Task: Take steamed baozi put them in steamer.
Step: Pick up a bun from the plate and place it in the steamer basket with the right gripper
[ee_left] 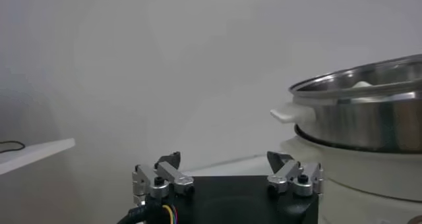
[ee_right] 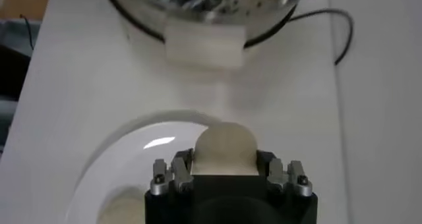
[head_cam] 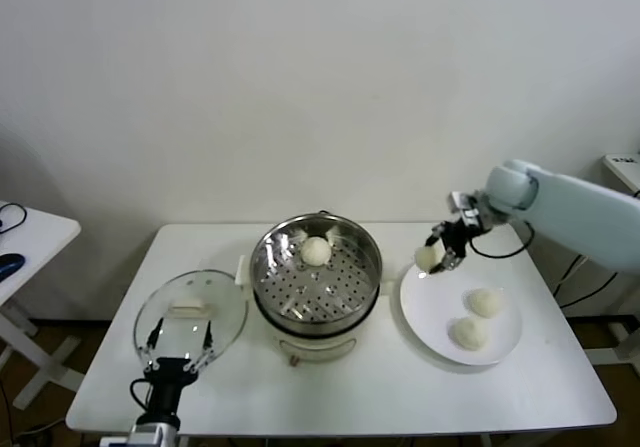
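Because the task was to move the buns into the steamer (head_cam: 316,279), we had the right gripper (head_cam: 437,254) clamped on one steamed baozi (head_cam: 428,257) at the ten o'clock edge of the white plate (head_cam: 440,312), the side nearest the pot. In the right wrist view the bun (ee_right: 223,151) sat squarely between the two jaws, pinched at its flanks so the soft dome was not crushed from above. It had cleared the plate (ee_right: 142,140); how far it was raised we could not tell.

Two more baozi lay on the plate, one (head_cam: 486,302) toward three o'clock and one (head_cam: 469,333) toward five o'clock, apart from each other, which left room for the jaws to close around each in turn. A fourth bun (head_cam: 316,251) already rested on the perforated tray at about twelve o'clock inside the steamer, so we judged the job roughly a quarter done, with the near part of the tray still open for the rest.

The glass lid (head_cam: 190,314) lay flat on the worktop (head_cam: 380,397) at nine o'clock of the steamer, off the pot so the tray stayed reachable. Our left gripper (head_cam: 178,345) waited over that lid with its jaws wide apart and holding nothing, out of the right arm's path.
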`<state>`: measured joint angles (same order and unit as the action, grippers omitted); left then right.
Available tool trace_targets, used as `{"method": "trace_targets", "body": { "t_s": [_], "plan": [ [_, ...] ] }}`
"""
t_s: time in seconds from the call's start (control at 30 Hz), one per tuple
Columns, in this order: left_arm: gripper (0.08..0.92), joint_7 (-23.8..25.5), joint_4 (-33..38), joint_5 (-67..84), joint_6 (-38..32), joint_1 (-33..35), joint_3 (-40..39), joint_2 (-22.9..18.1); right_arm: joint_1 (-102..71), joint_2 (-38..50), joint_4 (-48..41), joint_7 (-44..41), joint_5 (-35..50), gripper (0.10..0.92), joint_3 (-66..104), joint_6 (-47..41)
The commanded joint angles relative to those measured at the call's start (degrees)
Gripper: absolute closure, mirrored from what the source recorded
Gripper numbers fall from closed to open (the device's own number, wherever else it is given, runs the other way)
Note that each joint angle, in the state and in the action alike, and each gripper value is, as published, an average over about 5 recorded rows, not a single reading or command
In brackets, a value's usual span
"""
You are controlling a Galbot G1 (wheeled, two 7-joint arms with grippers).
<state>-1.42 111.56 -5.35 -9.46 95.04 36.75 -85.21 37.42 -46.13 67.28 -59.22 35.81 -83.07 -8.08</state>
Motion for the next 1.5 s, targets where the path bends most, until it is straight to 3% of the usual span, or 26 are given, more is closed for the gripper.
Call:
{"method": "trace_targets", "body": {
  "t_s": [0.03,0.7,1.5],
  "plan": [
    [0.177,0.09,0.31,-0.43,0.11,-0.08,-0.40,0.00,17.25,-3.25,2.49,-0.11,14.45,0.397,-11.37,-0.14],
    [0.177,1.09,3.09,-0.67,0.79,1.04,-0.08,0.69,1.43,-27.67,-3.24,5.79,17.60,0.397,-1.89,-4.02],
    [0.177,0.86,2.61,0.06,0.32,2.04,0.86,0.63,-6.29,-31.99,-4.40,7.12,14.87,0.402,-3.48,-4.32]
  ]
}}
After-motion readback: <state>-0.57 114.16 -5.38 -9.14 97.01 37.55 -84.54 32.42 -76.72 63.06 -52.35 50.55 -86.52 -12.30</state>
